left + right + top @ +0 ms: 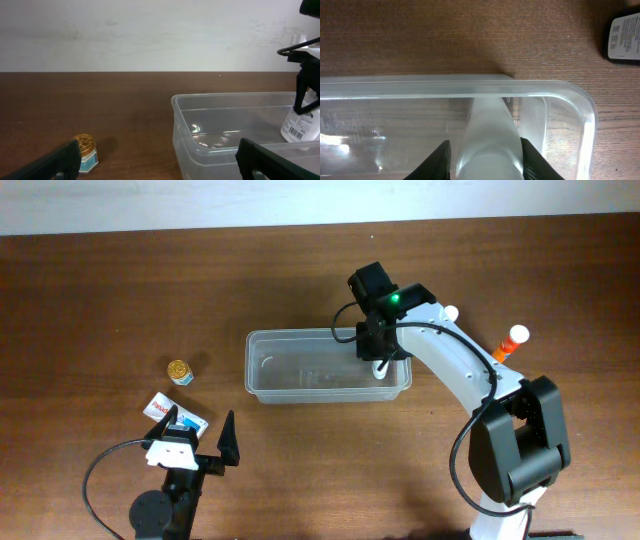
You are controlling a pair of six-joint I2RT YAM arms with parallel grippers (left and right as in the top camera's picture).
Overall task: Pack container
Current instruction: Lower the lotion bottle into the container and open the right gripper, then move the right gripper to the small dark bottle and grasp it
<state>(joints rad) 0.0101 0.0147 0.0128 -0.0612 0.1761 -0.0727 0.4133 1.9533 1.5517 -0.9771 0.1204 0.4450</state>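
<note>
The clear container [262, 392] lies in the middle of the table; it also shows in the left wrist view [186, 145] and the right wrist view [420, 89]. My right gripper [379, 352] [487, 162] is opening around a white bottle [383, 367] [487, 125] inside the container's right end. The bottle's barcode label shows in the left wrist view [300, 125]. My left gripper [196, 434] [160, 170] is open and empty at the front left, well short of the container.
A small gold-lidded jar [179, 370] [85, 151] stands left of the container. A white and blue packet [176, 411] lies by the left fingers. A white-capped orange bottle [511, 342] lies right of the container. A dark labelled item [624, 37] lies beyond the container's corner.
</note>
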